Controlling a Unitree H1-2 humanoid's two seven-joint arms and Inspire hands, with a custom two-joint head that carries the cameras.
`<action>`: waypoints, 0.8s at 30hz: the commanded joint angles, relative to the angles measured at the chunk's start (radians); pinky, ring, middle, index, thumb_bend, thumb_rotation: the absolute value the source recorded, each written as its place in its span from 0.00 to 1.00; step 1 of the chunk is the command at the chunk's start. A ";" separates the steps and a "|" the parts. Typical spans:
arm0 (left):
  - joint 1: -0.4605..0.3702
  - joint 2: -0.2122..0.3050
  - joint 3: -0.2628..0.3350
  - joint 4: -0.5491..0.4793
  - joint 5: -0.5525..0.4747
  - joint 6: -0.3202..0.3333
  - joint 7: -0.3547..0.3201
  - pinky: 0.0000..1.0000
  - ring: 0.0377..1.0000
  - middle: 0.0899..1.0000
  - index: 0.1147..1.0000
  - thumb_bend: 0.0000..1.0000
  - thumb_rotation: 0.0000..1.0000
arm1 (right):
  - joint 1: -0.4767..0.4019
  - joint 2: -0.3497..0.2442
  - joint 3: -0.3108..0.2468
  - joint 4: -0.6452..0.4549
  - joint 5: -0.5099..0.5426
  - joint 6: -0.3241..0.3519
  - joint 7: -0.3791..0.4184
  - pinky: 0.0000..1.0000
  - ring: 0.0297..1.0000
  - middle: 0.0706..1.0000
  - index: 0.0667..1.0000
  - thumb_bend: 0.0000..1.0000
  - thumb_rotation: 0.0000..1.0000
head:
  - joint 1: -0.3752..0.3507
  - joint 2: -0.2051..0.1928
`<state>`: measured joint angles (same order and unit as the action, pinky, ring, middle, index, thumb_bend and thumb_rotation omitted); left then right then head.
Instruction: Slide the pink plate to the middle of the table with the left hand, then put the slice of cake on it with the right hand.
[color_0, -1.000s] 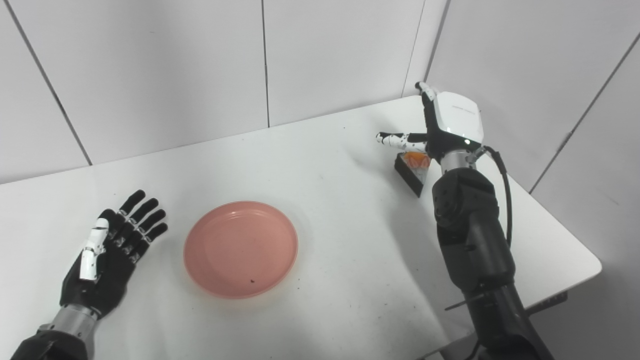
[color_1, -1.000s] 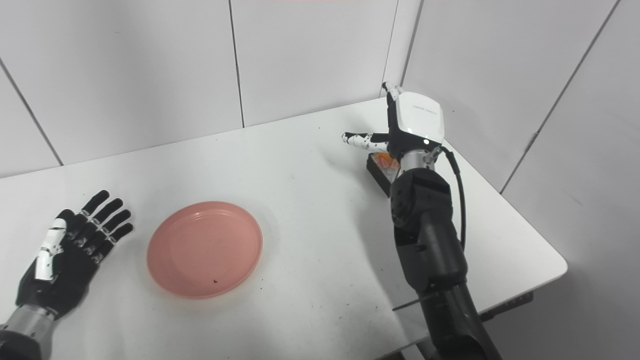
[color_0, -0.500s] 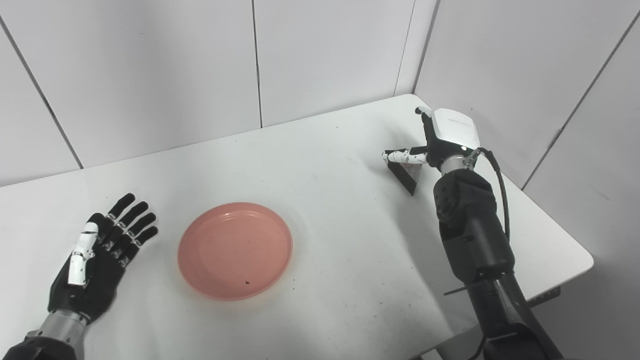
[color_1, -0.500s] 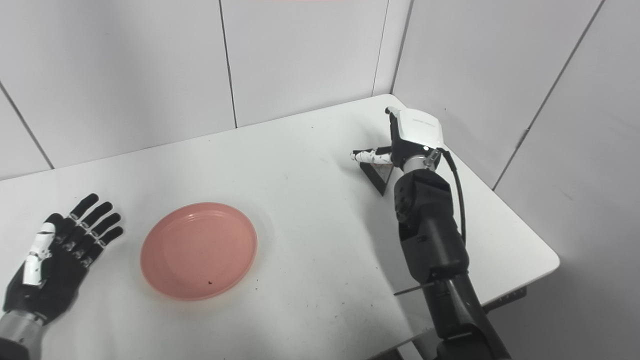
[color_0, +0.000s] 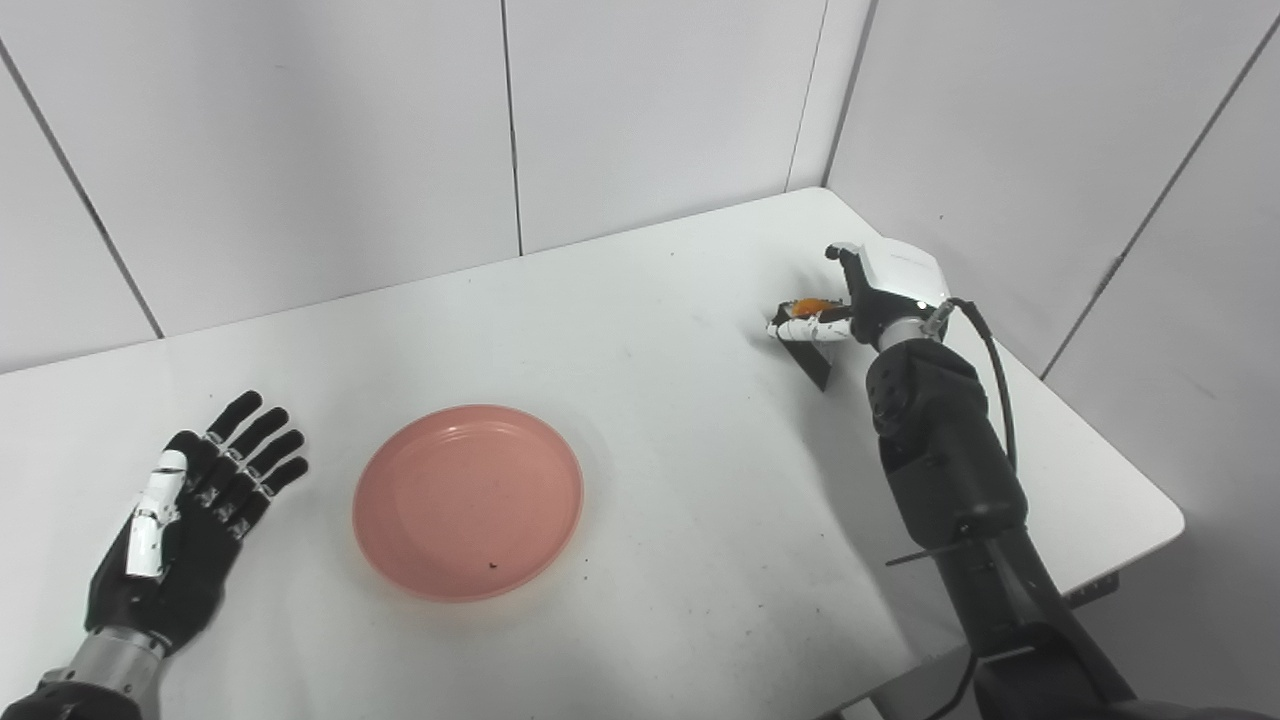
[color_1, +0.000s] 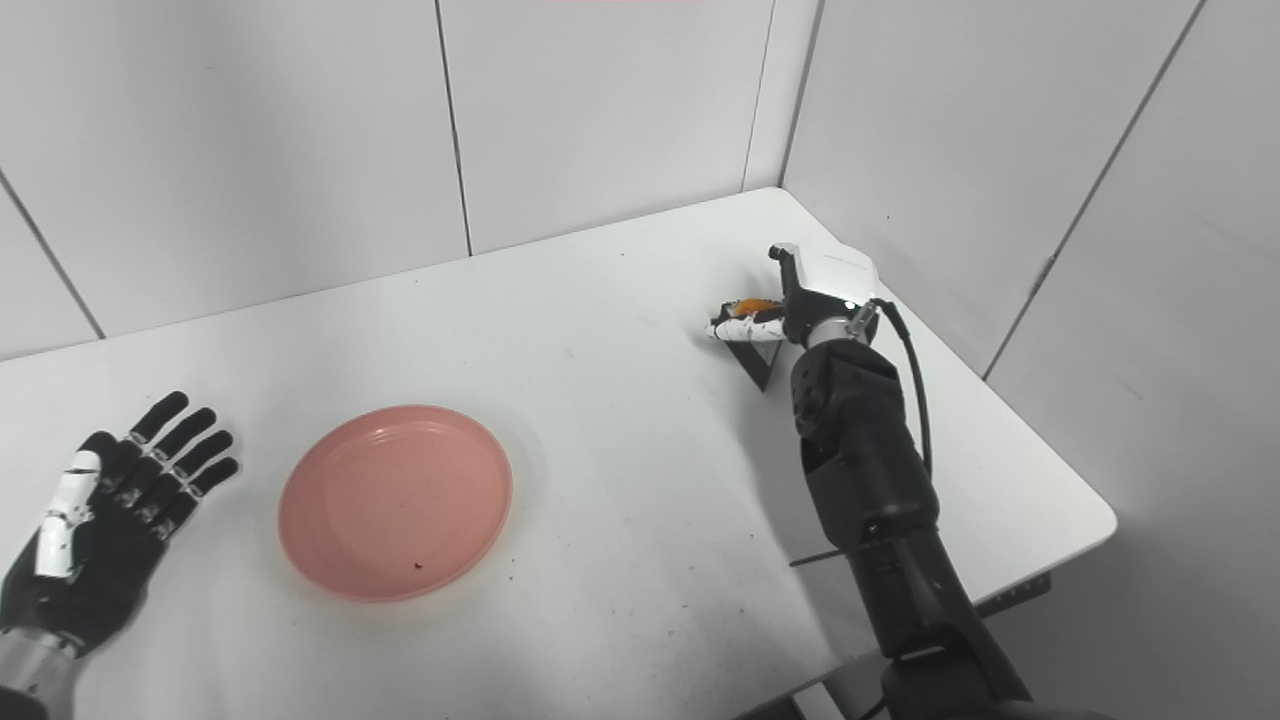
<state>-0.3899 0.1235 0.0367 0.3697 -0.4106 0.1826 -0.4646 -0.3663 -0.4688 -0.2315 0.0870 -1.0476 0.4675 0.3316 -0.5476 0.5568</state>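
Grasping the cake (color_0: 806, 318) at two o'clock, the right hand (color_0: 880, 295) could squash or drop it; the left hand (color_0: 190, 510) lies open.

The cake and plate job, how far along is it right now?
Not done yet: the pink plate sits near the table's middle, and the left robot hand lies open beside it, apart from it. In hand: the right robot hand is down on the slice of cake at the far right; whether it has gripped is unclear. Left: carrying the slice onto the plate.
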 joint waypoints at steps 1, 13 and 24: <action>0.056 0.013 -0.008 0.032 0.024 0.089 0.032 0.86 0.87 0.88 0.86 0.44 0.93 | -0.043 -0.032 0.003 -0.015 0.009 0.002 -0.034 0.64 0.82 0.88 0.83 0.89 0.55 | -0.001 0.007; 0.063 0.018 -0.014 0.010 0.021 0.100 0.038 0.87 0.87 0.89 0.87 0.44 0.94 | -0.054 -0.053 0.069 0.041 0.044 0.002 -0.059 0.63 0.83 0.87 0.81 0.89 0.51 | 0.003 0.023; 0.077 0.015 -0.017 -0.048 0.019 0.137 0.055 0.87 0.89 0.90 0.88 0.46 0.91 | -0.081 -0.053 0.100 0.099 0.056 0.002 -0.073 0.64 0.84 0.87 0.79 0.87 0.43 | 0.009 0.041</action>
<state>-0.3569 0.1290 0.0288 0.2948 -0.4102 0.2316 -0.4384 -0.3984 -0.4934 -0.1267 0.2004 -0.9871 0.4677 0.2796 -0.5400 0.5967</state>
